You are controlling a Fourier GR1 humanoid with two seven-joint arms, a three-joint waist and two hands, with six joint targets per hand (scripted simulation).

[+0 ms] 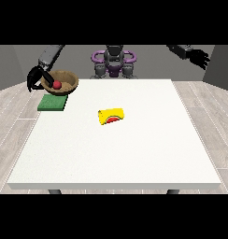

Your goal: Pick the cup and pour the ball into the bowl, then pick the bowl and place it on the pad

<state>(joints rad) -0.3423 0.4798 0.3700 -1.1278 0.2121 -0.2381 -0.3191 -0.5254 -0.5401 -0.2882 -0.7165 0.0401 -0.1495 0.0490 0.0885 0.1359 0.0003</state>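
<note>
One table (134, 154): we see a broad, flat white top over pale plank flooring.
Pad (53, 102): green, square.
Bowl (64, 80): round, brown, above the pad, gripped by the hand at the view's left (35, 78).
Cup (111, 116): yellow, lying on its side mid-table.
Ball (56, 84): red, inside the bowl.
Hand at the view's right (200, 58): raised off the table; its fingers we cannot tell.

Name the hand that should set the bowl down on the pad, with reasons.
The robot's right hand, the hand at the view's left: it grips the bowl, ball inside, right above the green pad. The hand at the view's right is raised far off.
</note>
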